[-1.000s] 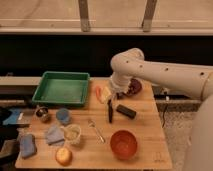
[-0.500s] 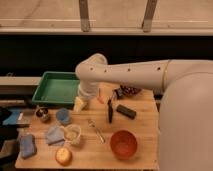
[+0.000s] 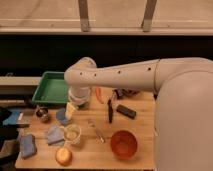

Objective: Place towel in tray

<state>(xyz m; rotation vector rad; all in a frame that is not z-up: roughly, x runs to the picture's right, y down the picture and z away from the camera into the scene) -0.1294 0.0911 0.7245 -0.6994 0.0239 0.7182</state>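
Observation:
The towel (image 3: 54, 135), a small pale blue-grey cloth, lies crumpled on the wooden table left of a cream cup (image 3: 73, 133). At the table's back left sits the green tray (image 3: 50, 89), partly covered by my arm. My gripper (image 3: 70, 111) points down just in front of the tray's near right corner, over a small blue cup (image 3: 62, 117). It is above and right of the towel, well apart from it. The gripper is open and holds nothing.
A darker blue sponge (image 3: 27, 146) lies at the front left and a metal cup (image 3: 42, 114) beside the blue cup. An orange bowl (image 3: 123, 144), a round fruit (image 3: 63, 156), a utensil (image 3: 97, 131) and black objects (image 3: 126, 111) lie around. My arm spans the table's back.
My arm has swung from the right side of the table to the left. The gripper has come near the tray's front right corner. The objects on the table have not moved.

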